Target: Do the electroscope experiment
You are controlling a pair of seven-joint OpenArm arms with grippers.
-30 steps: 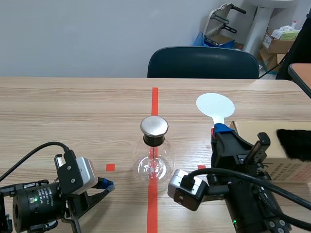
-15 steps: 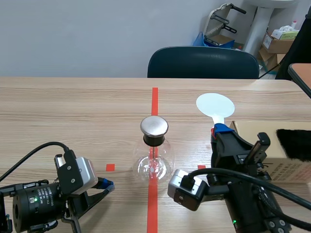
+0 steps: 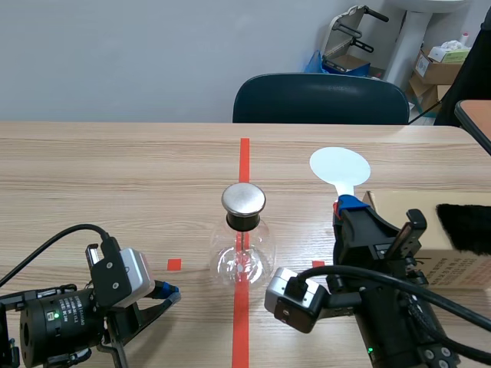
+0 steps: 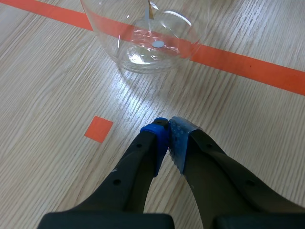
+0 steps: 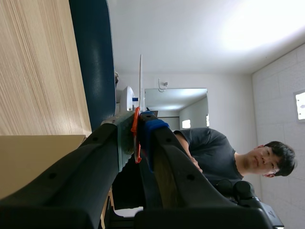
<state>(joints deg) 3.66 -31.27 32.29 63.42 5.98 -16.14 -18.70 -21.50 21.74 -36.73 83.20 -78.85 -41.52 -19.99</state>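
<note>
Glass electroscope (image 3: pixel 244 245) stands upright on the counter (image 3: pixel 115 176), on the orange-red centre line, with its metal cap (image 3: pixel 243 199) bare and nothing touching it. Right end effector (image 3: pixel 349 205) is clamped on the handle of a white paddle (image 3: pixel 339 165), disc up, well apart from the cap and just beside a cardboard box (image 3: pixel 430 230) that carries a black fur pad (image 3: pixel 464 227). Left end effector (image 3: pixel 165 293) sits low near the flask, fingers together on nothing. Judged progress: paddle pickup is done. Whether it has been rubbed on the fur cannot be told. What is left is bringing the disc to the cap. The foil inside is too small to read.
</note>
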